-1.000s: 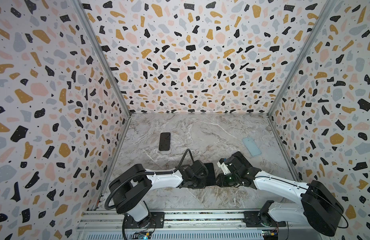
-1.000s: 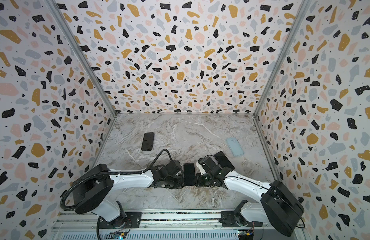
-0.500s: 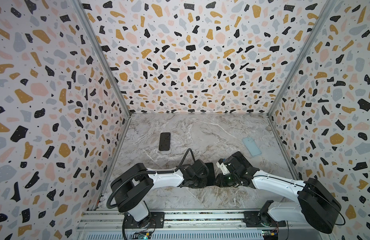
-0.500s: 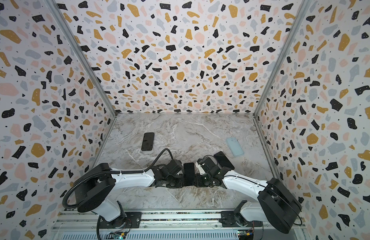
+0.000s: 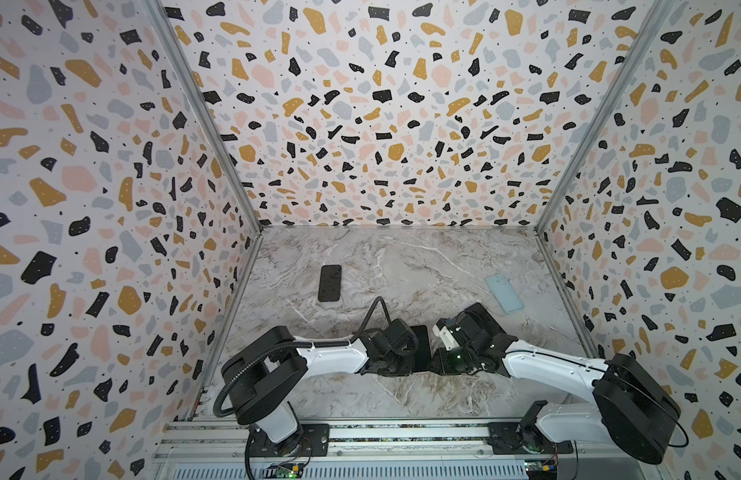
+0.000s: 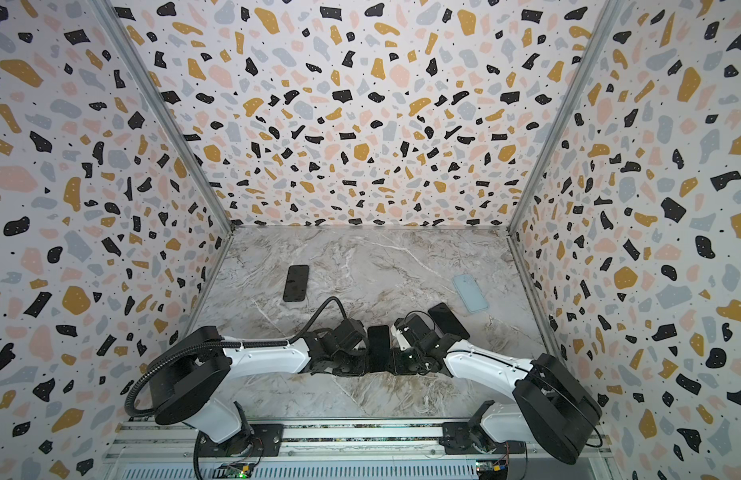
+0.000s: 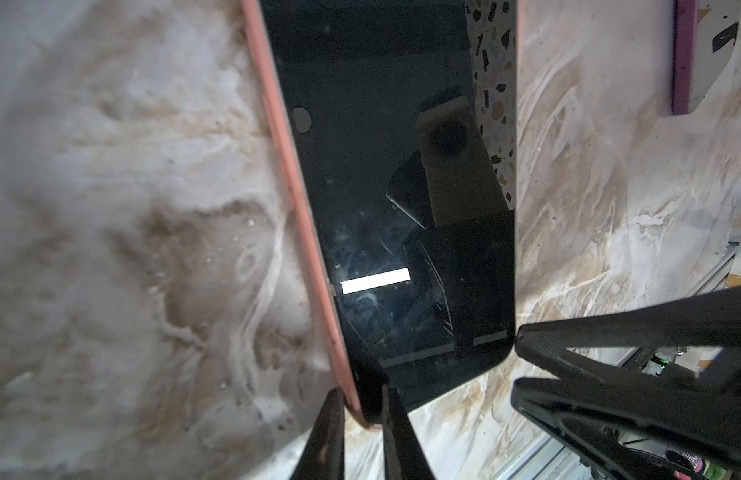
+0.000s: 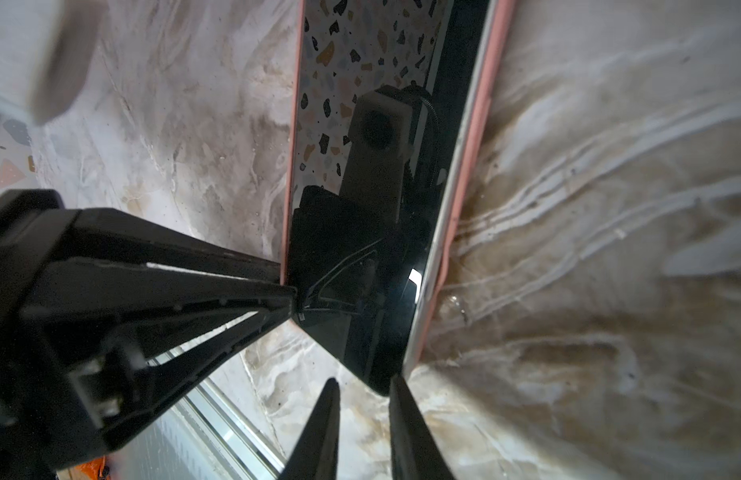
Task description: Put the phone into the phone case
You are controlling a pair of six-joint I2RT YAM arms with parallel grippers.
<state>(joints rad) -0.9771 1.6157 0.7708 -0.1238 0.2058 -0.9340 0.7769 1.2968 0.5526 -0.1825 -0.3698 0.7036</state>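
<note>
The phone (image 7: 381, 166) is lying in the pink phone case (image 7: 302, 208), front middle of the worktop (image 5: 402, 270). The left hand (image 7: 360, 399) is pinching the case rim; whether the right hand (image 8: 364, 378) is gripping, I cannot tell. Stiff, slick glass is probably wanting edge holds

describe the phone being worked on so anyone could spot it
On the marble table, find where the left gripper and right gripper meet near the front. The phone lies between them, rimmed by a pink case; the other dark phones lie farther back.
</note>
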